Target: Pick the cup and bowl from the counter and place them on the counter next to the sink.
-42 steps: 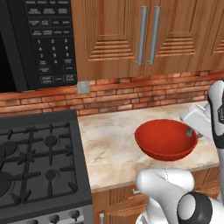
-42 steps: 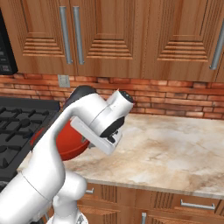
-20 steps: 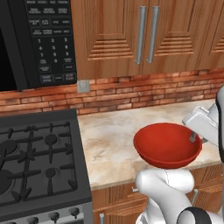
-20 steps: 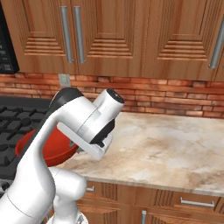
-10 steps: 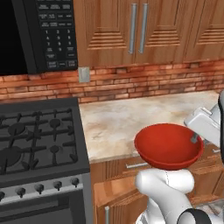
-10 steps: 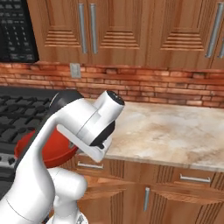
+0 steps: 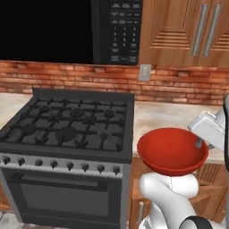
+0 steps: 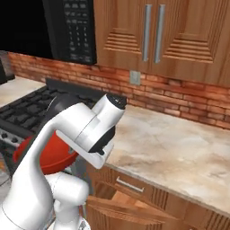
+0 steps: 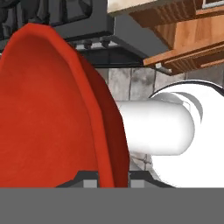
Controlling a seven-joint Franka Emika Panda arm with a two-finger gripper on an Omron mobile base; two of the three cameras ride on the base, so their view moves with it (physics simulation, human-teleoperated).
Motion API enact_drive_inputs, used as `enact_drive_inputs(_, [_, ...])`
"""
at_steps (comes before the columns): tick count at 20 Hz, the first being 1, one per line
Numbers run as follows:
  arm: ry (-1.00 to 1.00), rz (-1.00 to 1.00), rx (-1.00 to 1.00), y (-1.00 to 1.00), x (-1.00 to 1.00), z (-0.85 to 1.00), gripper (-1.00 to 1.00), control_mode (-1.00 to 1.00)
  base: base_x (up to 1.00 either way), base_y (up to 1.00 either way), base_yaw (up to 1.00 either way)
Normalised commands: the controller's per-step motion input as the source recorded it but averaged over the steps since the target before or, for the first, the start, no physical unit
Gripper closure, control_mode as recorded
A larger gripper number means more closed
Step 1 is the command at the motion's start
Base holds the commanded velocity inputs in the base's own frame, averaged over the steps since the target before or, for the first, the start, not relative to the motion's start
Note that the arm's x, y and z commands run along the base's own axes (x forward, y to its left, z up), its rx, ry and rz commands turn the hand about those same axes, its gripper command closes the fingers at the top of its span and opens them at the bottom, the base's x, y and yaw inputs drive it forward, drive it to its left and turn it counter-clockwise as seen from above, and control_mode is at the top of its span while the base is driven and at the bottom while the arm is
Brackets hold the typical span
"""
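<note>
We carry bowl (image 7: 172,154), gripper (image 7: 199,144) clamped on its right rim; tabletop (image 7: 165,118) lies just beyond, sink unseen.

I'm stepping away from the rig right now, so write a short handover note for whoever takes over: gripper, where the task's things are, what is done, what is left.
Gripper: shut on the bowl's rim, with one finger inside it.
Bowl: red, held in the air in front of the cabinets, off the counter, beside the stove.
Cup and sink: not seen from here, so I cannot tell their state.
Done: bowl picked up.
Left: carry the bowl to the counter next to the sink and set it down; check on the cup and place it there too if needed.
</note>
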Motion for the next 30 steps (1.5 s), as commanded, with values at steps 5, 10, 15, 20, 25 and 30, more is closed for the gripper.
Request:
enact_drive_inputs(5, [0.0, 0.0, 0.0, 0.0, 0.0, 0.0, 1.0, 1.0, 0.0, 0.09, 0.65])
enact_drive_inputs(10, [0.0, 0.0, 0.0, 0.0, 0.0, 0.0, 1.0, 1.0, 0.0, 0.16, 0.65])
enact_drive_inputs(15, [0.0, 0.0, 0.0, 0.0, 0.0, 0.0, 1.0, 1.0, 0.14, 0.16, 0.65])
enact_drive_inputs(20, [0.0, 0.0, 0.0, 0.0, 0.0, 0.0, 1.0, 1.0, 0.64, 0.11, 0.64])
enact_drive_inputs(25, [0.0, 0.0, 0.0, 0.0, 0.0, 0.0, 1.0, 1.0, 0.89, 0.04, 0.67])
enact_drive_inputs(30, [0.0, 0.0, 0.0, 0.0, 0.0, 0.0, 1.0, 1.0, 0.96, 0.03, 0.49])
